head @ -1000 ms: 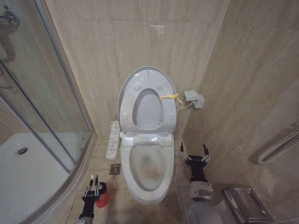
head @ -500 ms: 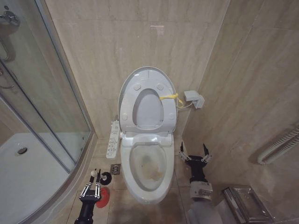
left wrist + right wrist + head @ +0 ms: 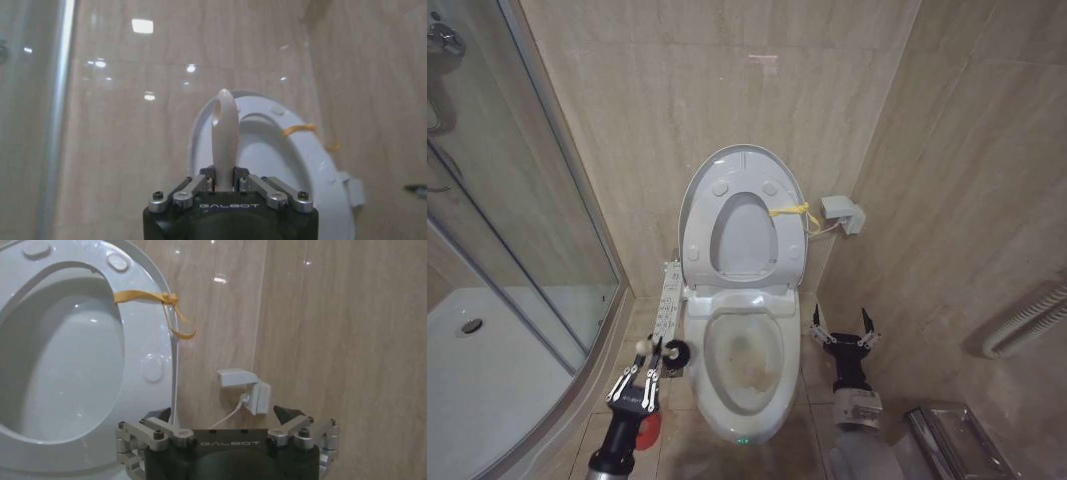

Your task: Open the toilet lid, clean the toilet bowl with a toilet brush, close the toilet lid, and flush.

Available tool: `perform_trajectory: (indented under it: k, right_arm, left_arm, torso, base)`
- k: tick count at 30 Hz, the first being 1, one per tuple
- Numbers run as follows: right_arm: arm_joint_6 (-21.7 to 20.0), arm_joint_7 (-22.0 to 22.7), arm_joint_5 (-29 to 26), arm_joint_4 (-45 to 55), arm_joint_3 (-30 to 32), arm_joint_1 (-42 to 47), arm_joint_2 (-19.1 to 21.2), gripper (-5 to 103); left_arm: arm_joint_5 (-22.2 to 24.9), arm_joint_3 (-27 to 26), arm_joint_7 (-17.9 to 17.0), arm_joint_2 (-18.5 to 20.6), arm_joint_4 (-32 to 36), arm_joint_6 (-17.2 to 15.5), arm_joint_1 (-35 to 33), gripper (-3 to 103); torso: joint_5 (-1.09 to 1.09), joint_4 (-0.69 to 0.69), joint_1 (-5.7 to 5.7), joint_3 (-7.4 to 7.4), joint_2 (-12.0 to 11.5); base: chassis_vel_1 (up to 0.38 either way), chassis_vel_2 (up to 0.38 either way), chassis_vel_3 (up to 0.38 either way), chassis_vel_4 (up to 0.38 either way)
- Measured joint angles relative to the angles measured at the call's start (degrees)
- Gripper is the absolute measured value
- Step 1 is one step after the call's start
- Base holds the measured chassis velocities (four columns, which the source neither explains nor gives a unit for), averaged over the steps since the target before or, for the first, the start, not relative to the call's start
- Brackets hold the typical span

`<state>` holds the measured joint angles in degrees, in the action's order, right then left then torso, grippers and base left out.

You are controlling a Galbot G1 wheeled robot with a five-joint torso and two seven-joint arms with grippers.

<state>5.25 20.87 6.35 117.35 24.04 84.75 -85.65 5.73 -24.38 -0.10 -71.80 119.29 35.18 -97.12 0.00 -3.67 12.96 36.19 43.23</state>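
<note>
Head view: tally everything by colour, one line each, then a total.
White: 3, toilet lid, toilet bowl, toilet brush by its handle, held in the left gripper
Yellow: 1, tie
Red: 1, holder
Total: 5

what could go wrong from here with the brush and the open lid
The left tool pinches only the slim handle of the toilet brush, so it may twist once it scrubs the stained toilet bowl. The brush head hangs over the floor and could drip. The toilet lid leans upright; a bump might drop it.

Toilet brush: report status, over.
Left gripper shut on toilet brush, left of toilet bowl. Right gripper open, idle beside bowl. Toilet lid up. Path clear.
</note>
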Motion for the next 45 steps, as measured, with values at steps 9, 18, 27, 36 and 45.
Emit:
perform_trajectory:
  k: [9,18,27,36,45]
  right_arm:
    - [0.0,0.0,0.0,0.0,0.0,0.0,0.0,100]
    - [0.0,0.0,0.0,0.0,0.0,0.0,0.0,100]
    - [0.0,0.0,0.0,0.0,0.0,0.0,0.0,100]
    - [0.0,0.0,0.0,0.0,0.0,0.0,0.0,100]
    - [0.0,0.0,0.0,0.0,0.0,0.0,0.0,100]
  left_arm:
    - [6.2,9.1,3.0,5.6,-1.7,-5.2,10.8,18]
    - [13.6,19.2,5.1,9.9,-11.5,-7.6,23.1,18]
    - [18.4,27.9,8.5,9.0,-29.4,-7.5,36.9,18]
    - [16.8,32.8,10.7,4.8,-43.5,-4.3,45.3,18]
    - [15.7,36.4,12.3,0.0,-55.7,-1.4,50.7,18]
  torso:
    - [0.00,0.01,-0.01,0.00,0.0]
    - [0.00,0.00,-0.01,0.00,0.0]
    - [-0.01,-0.01,0.00,0.00,0.0]
    - [0.01,0.01,0.00,0.00,0.0]
    - [0.01,0.00,0.00,-0.01,0.0]
  base:
    - [-0.011,0.011,0.012,-0.008]
    - [0.000,0.000,0.000,0.000]
    - [0.000,0.000,0.000,0.000]
    - [0.000,0.000,0.000,0.000]
    - [0.000,0.000,0.000,0.000]
